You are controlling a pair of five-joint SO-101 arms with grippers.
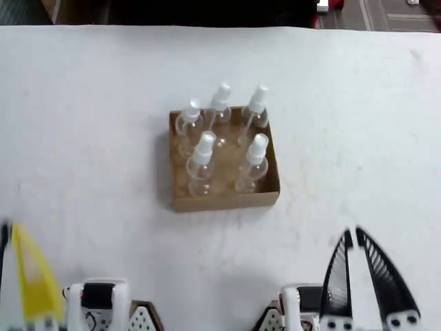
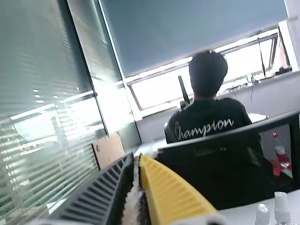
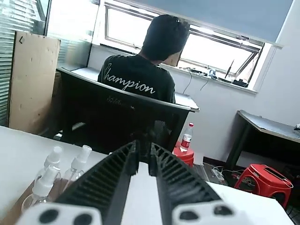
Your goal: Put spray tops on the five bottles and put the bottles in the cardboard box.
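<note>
A cardboard box sits at the middle of the white table, and several clear bottles stand upright in it, each with a white spray top. My left gripper, with one yellow and one dark finger, rests shut and empty near the table's front left edge, well away from the box. At the front right my black right gripper is slightly open with nothing in it. The right wrist view looks over the right gripper at some bottles. Two spray tops peek in beyond the left gripper.
The white table spreads bare all round the box. Both arm bases sit at the front edge. Beyond the table a person sits in a dark chair, turned away, and a red stool stands on the floor.
</note>
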